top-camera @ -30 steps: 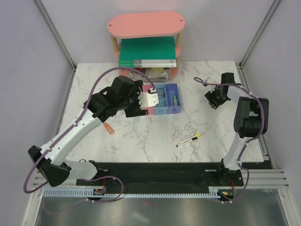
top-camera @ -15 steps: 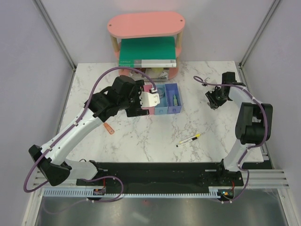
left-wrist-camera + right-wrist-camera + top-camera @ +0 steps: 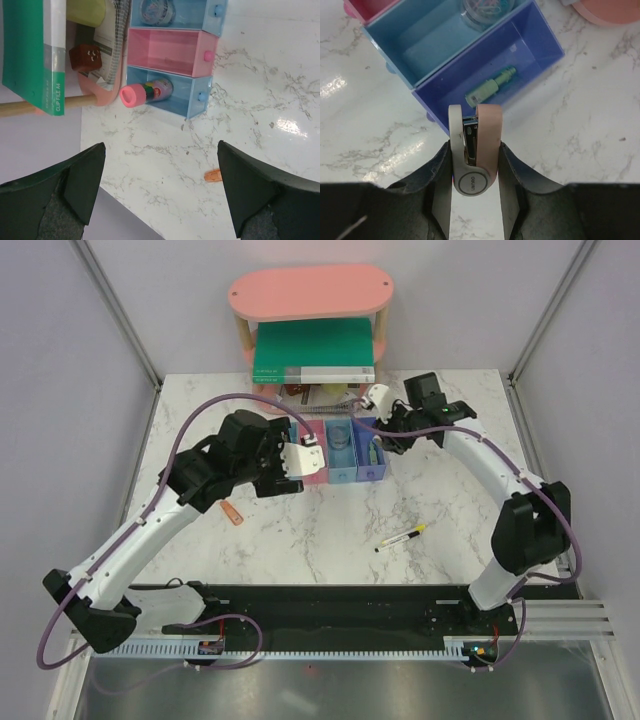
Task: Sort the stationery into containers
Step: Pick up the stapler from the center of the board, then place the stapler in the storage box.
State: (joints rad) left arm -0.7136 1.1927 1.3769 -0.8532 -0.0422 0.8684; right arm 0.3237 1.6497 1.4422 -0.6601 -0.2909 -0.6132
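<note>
Sorted: three bins in the row of four bins [image 3: 170, 67] hold items.
End blue bin: a pink-capped glue stick [image 3: 147, 91], cap poking past the rim.
Pink bin: bare.
Second blue bin: a clear round tub of coloured clips [image 3: 487, 7].
Purple-blue bin [image 3: 540, 55]: a pale green piece [image 3: 490, 89], lying flat.
Right fingers [image 3: 437, 172]: partly closed, clamped on a pale pink stapler [image 3: 474, 150] above that bin's edge.
Left fingers [image 3: 80, 180]: spread wide, holding nothing.
Remaining: yellow pen, black pen [image 3: 402, 536] and orange piece [image 3: 232, 512], loose on the worktop [image 3: 300, 540]; probably over halfway.
Materials: glossy plastic bins, narrow and rectangular; smooth round-nosed stapler with metal inside; shiny marble-patterned worktop.
</note>
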